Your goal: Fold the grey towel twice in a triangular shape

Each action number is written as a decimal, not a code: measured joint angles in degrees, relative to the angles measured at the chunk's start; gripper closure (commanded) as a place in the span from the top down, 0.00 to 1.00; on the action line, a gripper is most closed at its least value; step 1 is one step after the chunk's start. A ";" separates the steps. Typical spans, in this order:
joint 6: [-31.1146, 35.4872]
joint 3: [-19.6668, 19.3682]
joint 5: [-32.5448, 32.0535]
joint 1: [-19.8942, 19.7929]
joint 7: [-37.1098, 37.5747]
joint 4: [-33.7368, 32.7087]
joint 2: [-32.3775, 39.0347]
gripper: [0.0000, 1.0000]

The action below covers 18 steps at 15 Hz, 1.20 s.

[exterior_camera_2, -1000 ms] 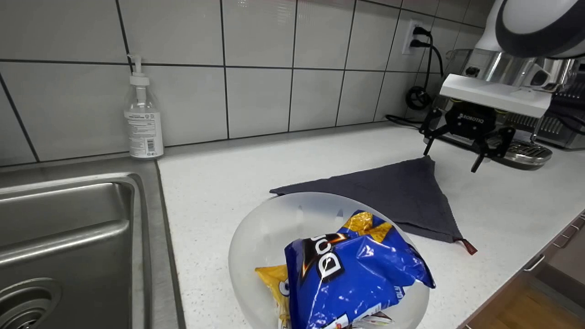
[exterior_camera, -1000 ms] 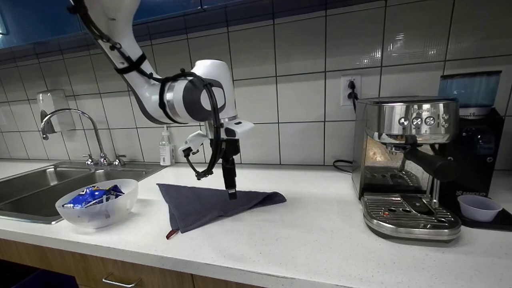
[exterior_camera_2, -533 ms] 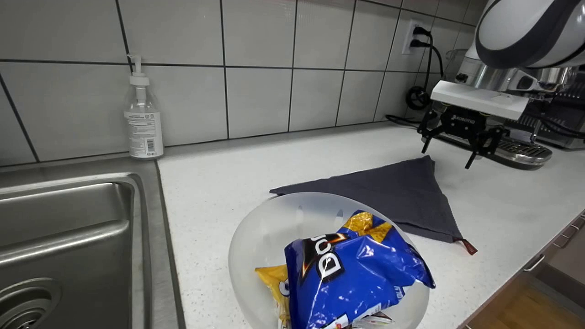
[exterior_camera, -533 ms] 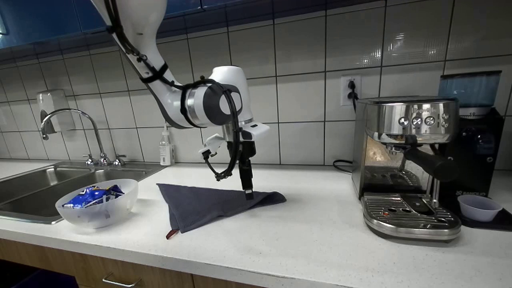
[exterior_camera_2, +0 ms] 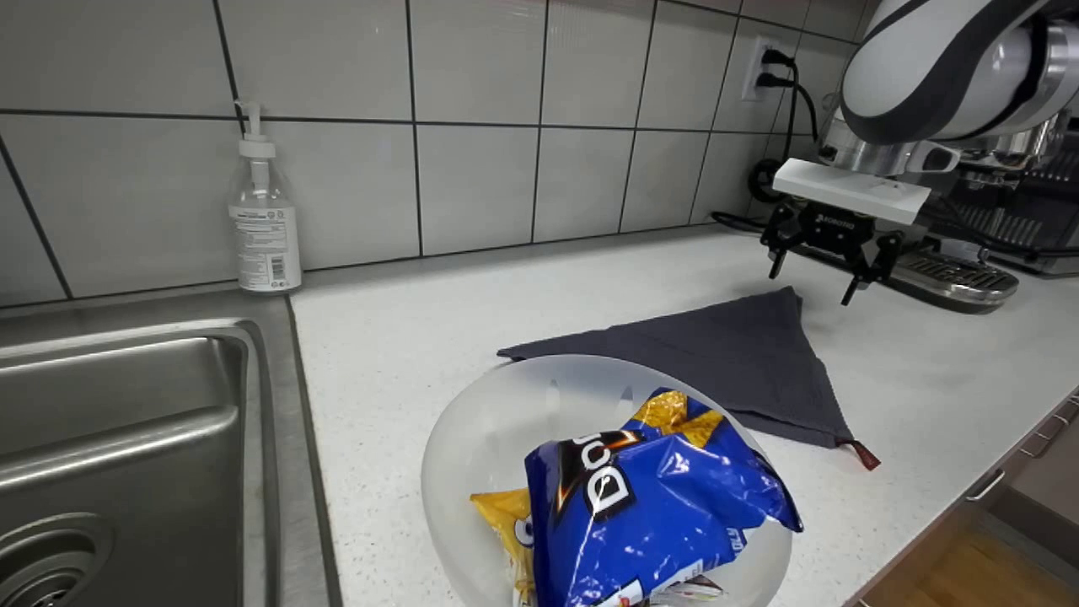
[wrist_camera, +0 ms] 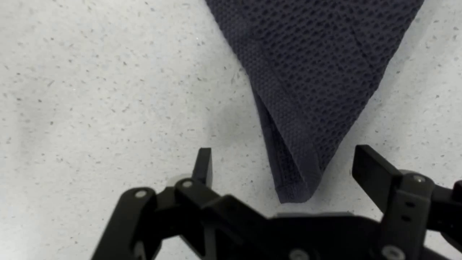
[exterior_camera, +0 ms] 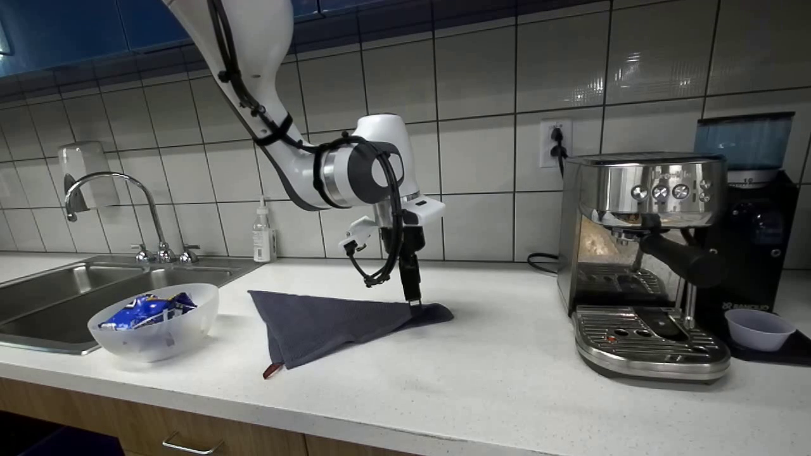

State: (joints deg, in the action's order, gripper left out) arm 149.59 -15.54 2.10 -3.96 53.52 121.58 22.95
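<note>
down below me in the wrist view, a narrow corner of the dark grey, bumpy cloth towel [wrist_camera: 325, 65] shows between the tips of my black, two-fingered gripper [wrist_camera: 285, 164]. my fingers [wrist_camera: 375, 177] are wide apart, one on each side, and i have hold of nothing. i see two layers at this corner, one not quite over the other. under it is the white, speckled counter [wrist_camera: 90, 108].

in an exterior view, the towel lies as a three-sided shape on the counter, so i think the first fold is done. the second fold is left, and i guess pinching this corner comes next. a small, dark red tag [exterior_camera: 272, 370] pokes out at a different corner. near the towel sits a round, frosted plastic bowl [exterior_camera: 142, 345]. well apart stands a shiny steel coffee machine [exterior_camera: 646, 190], close to the pale tile wall [exterior_camera: 475, 158].

in an exterior view, a shiny blue snack bag [exterior_camera_2: 641, 497] lies in the bowl, which hides some of the towel. a clear pump bottle [exterior_camera_2: 265, 232] stands by the wall, near the steel sink [exterior_camera_2: 110, 472].
</note>
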 measured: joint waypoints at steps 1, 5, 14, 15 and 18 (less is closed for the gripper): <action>-0.20 -0.15 0.00 0.00 0.32 -0.85 0.72 1.00; -1.41 -0.37 0.00 0.06 1.32 -4.21 3.34 1.00; -3.94 -0.46 0.00 0.32 3.38 -9.92 7.61 1.00; -4.17 -0.49 0.00 0.32 3.57 -10.36 7.97 1.00; -4.70 -0.58 0.00 0.32 4.04 -11.47 8.92 1.00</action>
State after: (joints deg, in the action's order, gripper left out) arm 144.90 -16.13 2.09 -3.65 57.57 110.11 31.87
